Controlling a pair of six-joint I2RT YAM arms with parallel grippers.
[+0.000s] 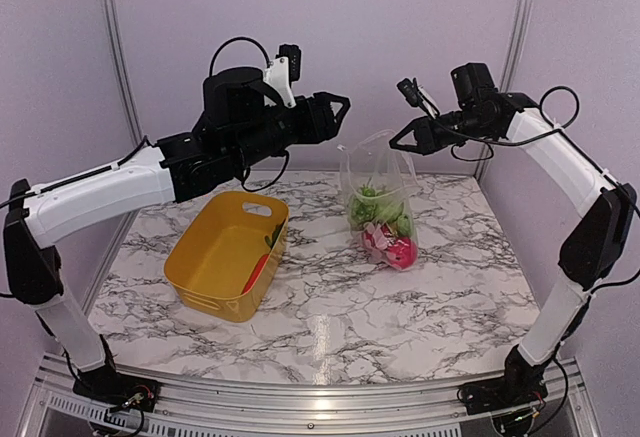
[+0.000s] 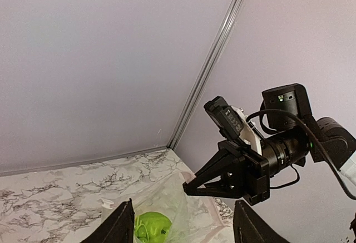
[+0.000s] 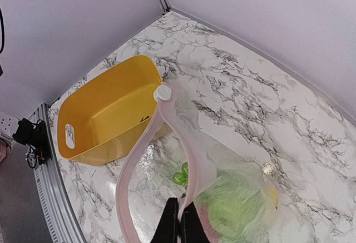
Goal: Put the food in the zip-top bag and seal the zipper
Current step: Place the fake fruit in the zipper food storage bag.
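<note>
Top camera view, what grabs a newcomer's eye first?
The clear crinkly plastic zip-top bag stands right of centre, pinched at its mouth by the right end effector, green and pink toy food inside. Left of it sits the yellow rectangular plastic bin, with the open left end effector raised between them.

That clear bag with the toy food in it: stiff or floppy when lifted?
Probably floppy: the zip-top bag sags and crinkles below the right end effector pinching its pink zipper. Likely bottom-heavy, since the food bunches at its base.

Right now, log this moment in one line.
left gripper open, empty | right gripper shut on zipper | zip-top bag held up, unsealed | food inside | red piece in yellow bin
</note>
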